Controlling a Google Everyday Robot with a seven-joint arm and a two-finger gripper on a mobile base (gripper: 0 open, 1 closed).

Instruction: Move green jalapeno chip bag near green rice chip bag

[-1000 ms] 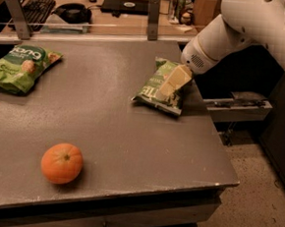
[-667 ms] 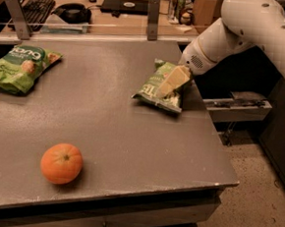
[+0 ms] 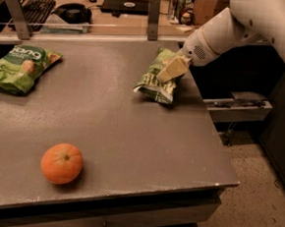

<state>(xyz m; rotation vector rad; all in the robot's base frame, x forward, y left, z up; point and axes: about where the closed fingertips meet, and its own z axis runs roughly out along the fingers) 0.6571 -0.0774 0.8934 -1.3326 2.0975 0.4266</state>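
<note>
The job was only at its start. The green jalapeno chip bag (image 3: 157, 84) lay near the far right edge of the bench (image 3: 131, 134), and it did not look lifted, as far as I could see. The gripper (image 3: 171, 69) was right on top of this bag, at its upper part, at the end of the white arm (image 3: 238, 24) that reached in from the right. It touched the bag or was very close to it, but I could not tell if the gripper was apart, together, or clamped on the bag. The green rice chip bag (image 3: 20, 66) lay flat at the far left edge of the bench, well apart from the other bag, with a wide bare stretch of bench between the 2. An orange (image 3: 61, 163) sat near the front left, away from both bags. So I think the grab was the step in hand. The lift, the trip across to the left, and the drop beside the rice chip bag were all left to do.
</note>
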